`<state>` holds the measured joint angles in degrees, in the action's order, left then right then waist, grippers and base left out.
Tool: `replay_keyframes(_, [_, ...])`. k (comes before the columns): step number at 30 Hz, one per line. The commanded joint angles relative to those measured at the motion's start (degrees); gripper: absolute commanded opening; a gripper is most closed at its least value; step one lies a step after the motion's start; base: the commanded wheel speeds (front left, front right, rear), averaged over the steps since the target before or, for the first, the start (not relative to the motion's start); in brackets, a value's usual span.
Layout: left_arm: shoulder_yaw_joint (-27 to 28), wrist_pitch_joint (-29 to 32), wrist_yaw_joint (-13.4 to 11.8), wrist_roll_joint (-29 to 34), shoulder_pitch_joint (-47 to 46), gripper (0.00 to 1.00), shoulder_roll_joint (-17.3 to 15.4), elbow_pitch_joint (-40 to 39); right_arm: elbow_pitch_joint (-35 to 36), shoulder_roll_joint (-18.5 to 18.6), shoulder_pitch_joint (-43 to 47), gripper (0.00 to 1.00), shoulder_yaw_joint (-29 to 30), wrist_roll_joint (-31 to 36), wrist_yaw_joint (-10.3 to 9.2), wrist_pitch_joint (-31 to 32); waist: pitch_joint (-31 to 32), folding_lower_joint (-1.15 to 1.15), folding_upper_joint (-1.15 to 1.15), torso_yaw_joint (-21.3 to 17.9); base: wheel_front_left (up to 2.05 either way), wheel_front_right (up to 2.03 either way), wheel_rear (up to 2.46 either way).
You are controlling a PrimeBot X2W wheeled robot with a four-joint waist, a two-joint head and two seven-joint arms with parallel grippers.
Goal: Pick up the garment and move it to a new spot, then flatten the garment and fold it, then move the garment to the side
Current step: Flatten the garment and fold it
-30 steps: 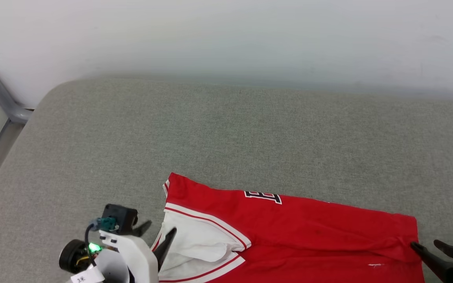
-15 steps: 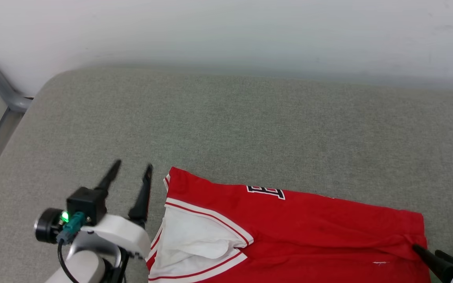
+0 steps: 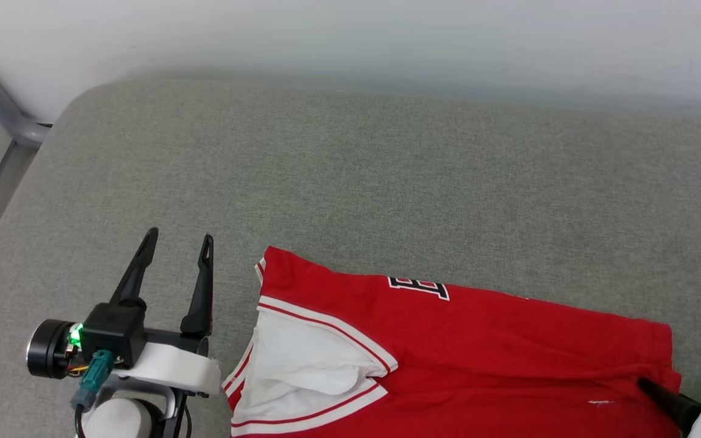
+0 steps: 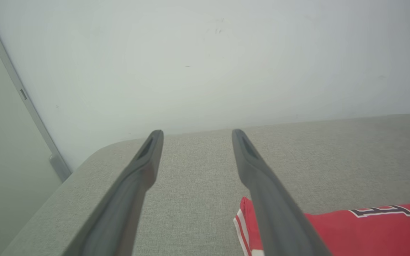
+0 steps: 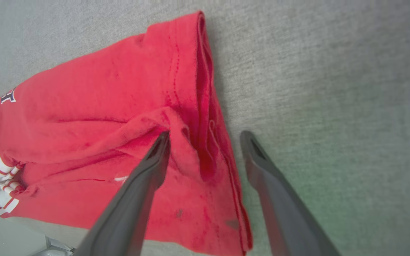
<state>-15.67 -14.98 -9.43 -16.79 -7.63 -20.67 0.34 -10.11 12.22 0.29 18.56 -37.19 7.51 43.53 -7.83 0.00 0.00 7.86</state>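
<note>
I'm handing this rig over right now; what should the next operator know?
Left gripper: open, empty, over the grey cushion, just left of the garment.
Right gripper: open, nothing gripped, fingers straddling the garment's right-hand hem, one over cloth, one over cushion.
Done: garment lies flat near the front edge, folded lengthwise through the lettering.
Left: any further fold, then move it aside.

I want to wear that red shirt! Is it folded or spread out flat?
Folded. The garment lies doubled over on the cushion: the fold cuts its lettering in half, and stacked layers show at its hem.
</note>
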Motion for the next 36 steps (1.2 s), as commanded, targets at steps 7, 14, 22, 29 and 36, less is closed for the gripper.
replay_keyframes(7, [5.33,-0.27,4.95,3.75,0.47,1.0,3.91,0.92,-2.26,-2.98,-1.29,1.0,-1.91,0.17,-0.05,1.13,-1.48,0.0,0.0,0.41,0.0,0.0,0.0])
replay_keyframes(14, [8.4,-0.27,8.9,6.45,0.26,1.0,6.58,1.94,-4.61,-4.5,-1.74,1.0,-5.6,-0.74,-0.03,1.1,-2.1,0.0,0.0,0.54,0.0,0.0,0.0])
replay_keyframes(22, [11.43,-0.27,11.81,8.75,0.38,1.0,8.6,2.89,-6.5,-3.29,-2.07,0.0,-8.09,-1.76,-0.04,-1.17,-1.95,0.0,0.0,0.45,0.0,0.0,0.0])
replay_keyframes(29, [12.97,-0.28,13.33,10.08,0.83,1.0,10.09,3.5,-6.78,0.31,-2.77,0.0,-6.28,-2.95,-0.1,-6.07,-1.39,0.0,0.0,0.11,0.0,0.0,0.0])
replay_keyframes(36, [13.9,-0.28,14.55,10.99,1.17,1.0,11.24,3.91,-8.14,3.77,-3.02,0.0,-3.29,-2.45,-0.14,-9.65,-0.66,0.0,0.0,-0.09,0.0,0.0,0.0])
